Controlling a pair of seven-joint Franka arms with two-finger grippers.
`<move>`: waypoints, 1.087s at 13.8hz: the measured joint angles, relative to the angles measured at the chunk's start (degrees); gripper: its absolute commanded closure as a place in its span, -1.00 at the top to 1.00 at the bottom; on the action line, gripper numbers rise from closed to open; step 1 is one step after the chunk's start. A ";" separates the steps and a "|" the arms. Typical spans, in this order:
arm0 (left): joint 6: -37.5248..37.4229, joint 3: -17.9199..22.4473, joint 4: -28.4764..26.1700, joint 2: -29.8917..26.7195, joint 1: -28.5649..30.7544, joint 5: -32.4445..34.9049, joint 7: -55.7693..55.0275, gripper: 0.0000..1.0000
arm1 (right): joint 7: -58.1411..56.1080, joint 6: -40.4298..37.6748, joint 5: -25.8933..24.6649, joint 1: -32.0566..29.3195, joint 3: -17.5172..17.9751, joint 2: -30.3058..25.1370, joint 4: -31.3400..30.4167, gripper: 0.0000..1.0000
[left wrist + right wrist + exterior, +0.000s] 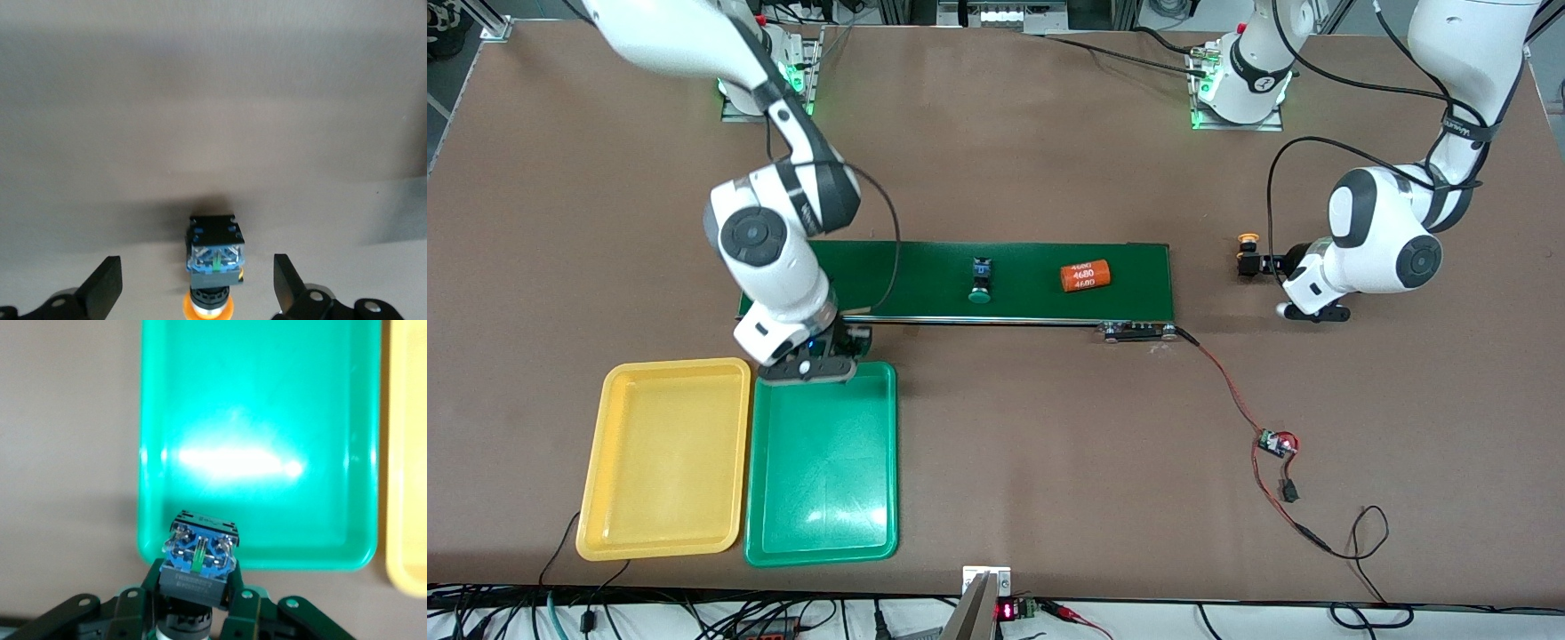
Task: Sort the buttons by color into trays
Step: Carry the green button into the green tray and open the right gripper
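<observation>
My right gripper (809,363) (198,579) is shut on a black-and-blue button (198,559), held over the green tray's (823,498) (260,400) rim on the belt's side. A trace of green shows inside its body; its cap is mostly hidden. The yellow tray (665,462) (408,453) lies beside the green one. A green-capped button (981,280) lies on the dark-green belt (925,276). Toward the left arm's end, a yellow-orange-capped button (1246,251) (215,257) rests on the table. My left gripper (1260,265) (198,283) is open, one finger on each side of it, not touching.
An orange cylinder printed 4680 (1085,276) lies on the belt. A small circuit board (1276,442) with red and black wires sits on the table nearer the front camera than the belt's end. Cables run along the table's front edge.
</observation>
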 measured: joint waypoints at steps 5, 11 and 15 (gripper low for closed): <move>1.15 -0.38 -2.55 -0.07 -0.06 -0.15 -0.76 0.08 | -6.36 0.97 -0.18 -5.65 -0.08 8.21 11.62 -0.92; 1.54 -2.86 -2.99 -0.82 -0.59 -0.15 -0.59 -1.00 | -8.45 8.50 -0.18 -7.43 -0.07 13.47 13.13 0.33; 1.67 -2.87 -3.01 -2.07 -0.63 -0.15 0.51 -1.00 | -8.52 8.55 -0.18 -7.73 -0.06 13.69 13.42 0.66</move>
